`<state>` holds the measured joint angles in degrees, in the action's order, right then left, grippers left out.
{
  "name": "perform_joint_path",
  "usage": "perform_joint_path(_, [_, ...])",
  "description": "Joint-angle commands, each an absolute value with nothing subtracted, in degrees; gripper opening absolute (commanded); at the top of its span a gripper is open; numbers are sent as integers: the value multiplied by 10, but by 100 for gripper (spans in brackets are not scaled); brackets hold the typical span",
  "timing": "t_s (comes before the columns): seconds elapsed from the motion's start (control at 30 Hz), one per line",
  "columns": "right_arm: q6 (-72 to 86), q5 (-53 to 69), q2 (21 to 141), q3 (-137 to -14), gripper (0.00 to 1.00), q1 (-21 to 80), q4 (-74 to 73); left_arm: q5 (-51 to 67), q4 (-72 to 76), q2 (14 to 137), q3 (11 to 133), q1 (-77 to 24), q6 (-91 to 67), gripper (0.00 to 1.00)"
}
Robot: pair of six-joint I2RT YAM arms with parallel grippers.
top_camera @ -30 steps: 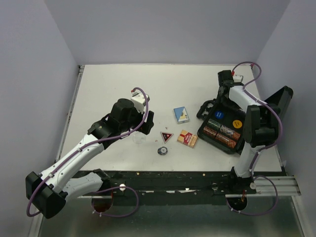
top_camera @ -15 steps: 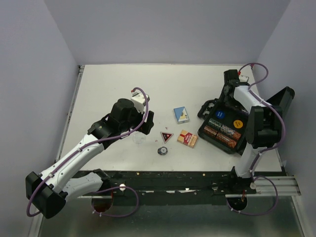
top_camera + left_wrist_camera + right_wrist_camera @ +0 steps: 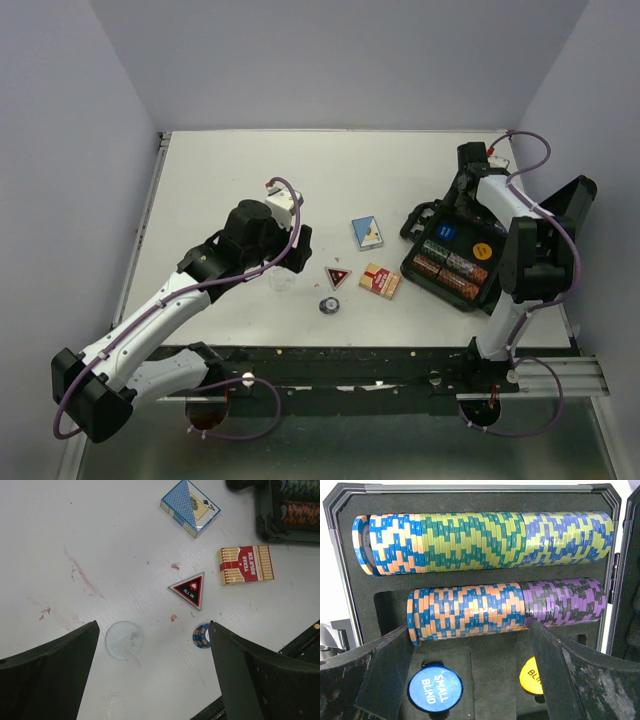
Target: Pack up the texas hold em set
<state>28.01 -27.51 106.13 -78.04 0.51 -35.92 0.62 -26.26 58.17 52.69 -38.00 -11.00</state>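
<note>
White table (image 3: 220, 180) holds the open black case (image 3: 462, 241) at three o'clock, where we hang our right gripper (image 3: 469, 627) with jaws spread, while our left gripper (image 3: 152, 625) gapes empty above the clear marker (image 3: 124, 640).

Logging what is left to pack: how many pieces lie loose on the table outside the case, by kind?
Card boxes: 2, the blue card box and the red card box
Triangular marker: 1
Clear disc: 1
Striped chip: 1
Total: 5
</note>
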Motion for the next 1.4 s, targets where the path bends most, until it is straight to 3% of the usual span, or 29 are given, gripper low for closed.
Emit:
perform_joint_path(0.0, [279,-253,1092,-754,100,-18,-368,5,-268,567,527,-383,-113,99])
perform_joint_path(1.37, [222,-150,1093,-839,100,-18,-350,4,-268,569,526,-383,-108,99])
